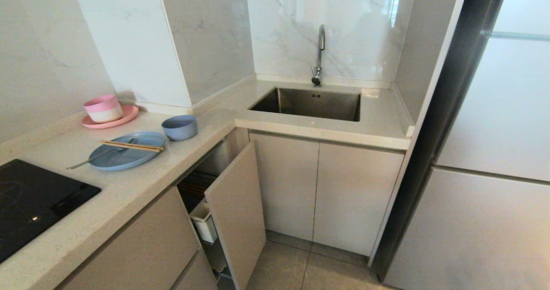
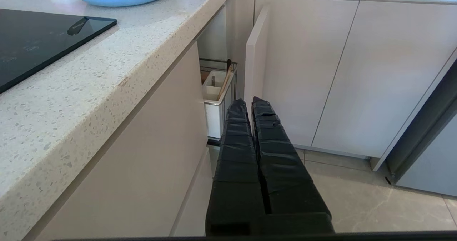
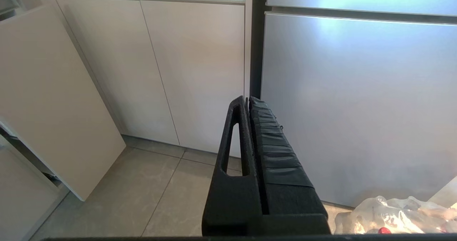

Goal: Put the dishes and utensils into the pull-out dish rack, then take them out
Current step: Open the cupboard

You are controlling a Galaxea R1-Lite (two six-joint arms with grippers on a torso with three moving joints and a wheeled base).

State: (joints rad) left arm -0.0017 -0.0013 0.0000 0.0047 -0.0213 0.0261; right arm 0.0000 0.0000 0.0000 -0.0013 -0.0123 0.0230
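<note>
Hanging low in front of the cabinets, the left claw (image 2: 249, 103) and right claw (image 3: 248, 101) both have their fingers pressed together on nothing, the pose of arms not yet at work. Beyond the left claw the pull-out dish rack (image 1: 205, 212) stands partly drawn out behind its beige front panel (image 1: 236, 212), its white caddy (image 2: 216, 105) exposed, probably so loading can begin. On the countertop (image 1: 129, 187) at about ten o'clock, the blue plate (image 1: 126, 156) carries the chopsticks (image 1: 132, 145) and fork (image 1: 101, 154) laid across it, keeping them gathered; the blue bowl (image 1: 180, 127) sits just beyond at one o'clock of the plate. Farther back rest a pink bowl (image 1: 103, 108) and the sink (image 1: 310, 103).
</note>
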